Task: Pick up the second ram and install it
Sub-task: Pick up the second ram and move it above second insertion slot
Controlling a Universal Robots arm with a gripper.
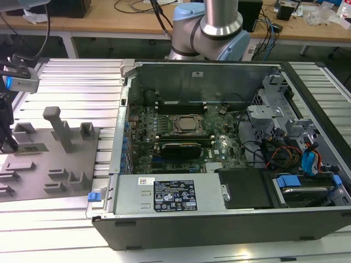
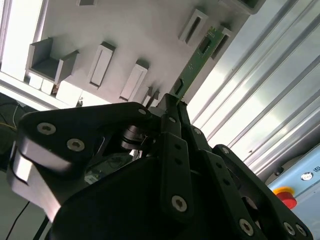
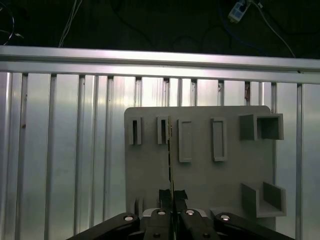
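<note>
A thin green ram stick (image 2: pixel 198 59) (image 3: pixel 170 150) dotted with small dark chips (seen edge-on in the first wrist view) juts straight out from the gripper (image 2: pixel 175 101), pinched at one end, over a grey slotted tray (image 2: pixel 125 35).

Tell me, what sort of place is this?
Likely a robotics lab: a robot arm, an opened computer case on a metal table, the end effector holding the second ram, cluttered workbenches behind.
</note>
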